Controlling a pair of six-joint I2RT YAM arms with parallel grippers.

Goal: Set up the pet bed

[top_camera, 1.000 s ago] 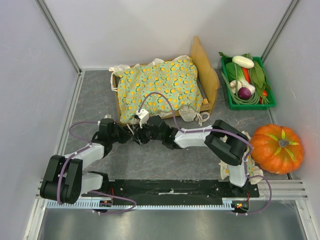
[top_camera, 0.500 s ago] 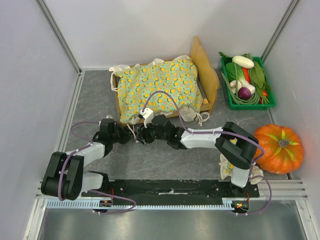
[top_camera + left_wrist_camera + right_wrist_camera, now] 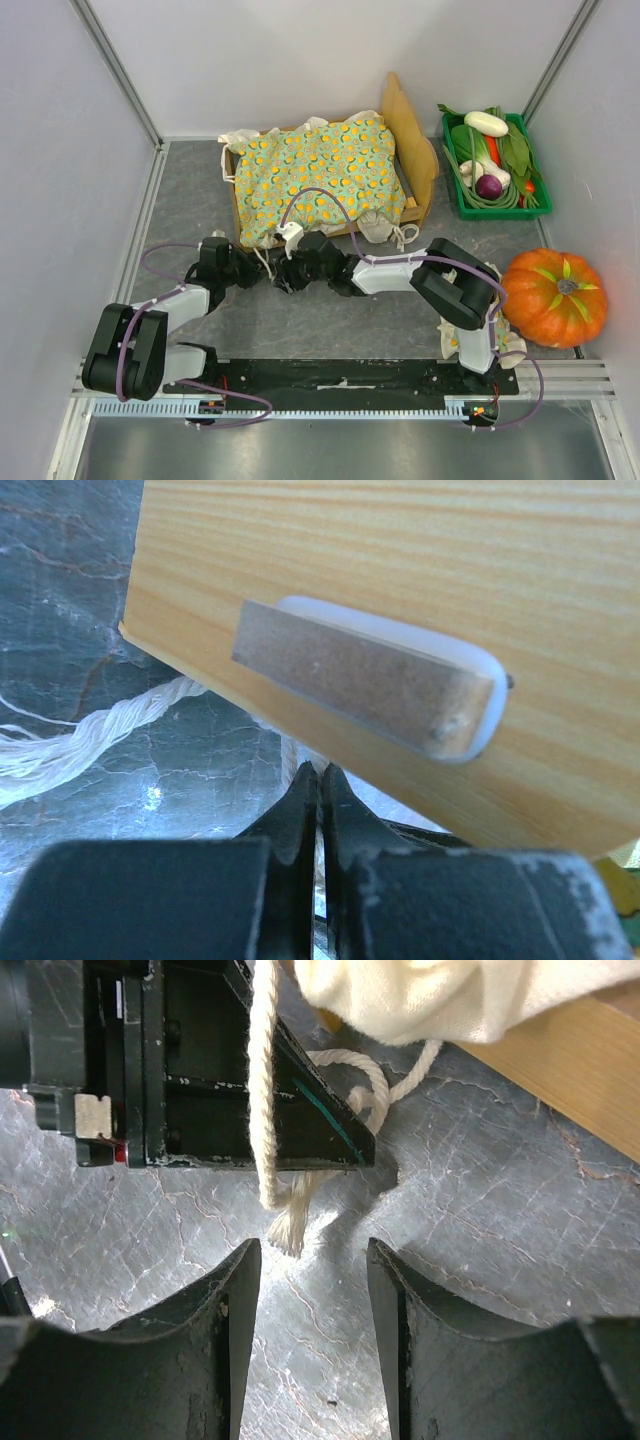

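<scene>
Cord (image 3: 263, 1080), white twisted cotton, apparently pinched in closed left gripper (image 3: 318, 775) beside light-wood pet bed (image 3: 410, 135); right gripper (image 3: 312, 1250) open nearby.

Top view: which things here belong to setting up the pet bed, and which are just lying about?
Part of the job: pet bed; dotted blanket lying over it; white cords.
Lying about: pumpkin; green tray of vegetables.

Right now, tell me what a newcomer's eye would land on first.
The orange pumpkin at the right edge grabs attention first. Next comes the green orange-dotted blanket draped over the wooden pet bed at the back centre, then the green crate of vegetables in the far right corner.
</scene>
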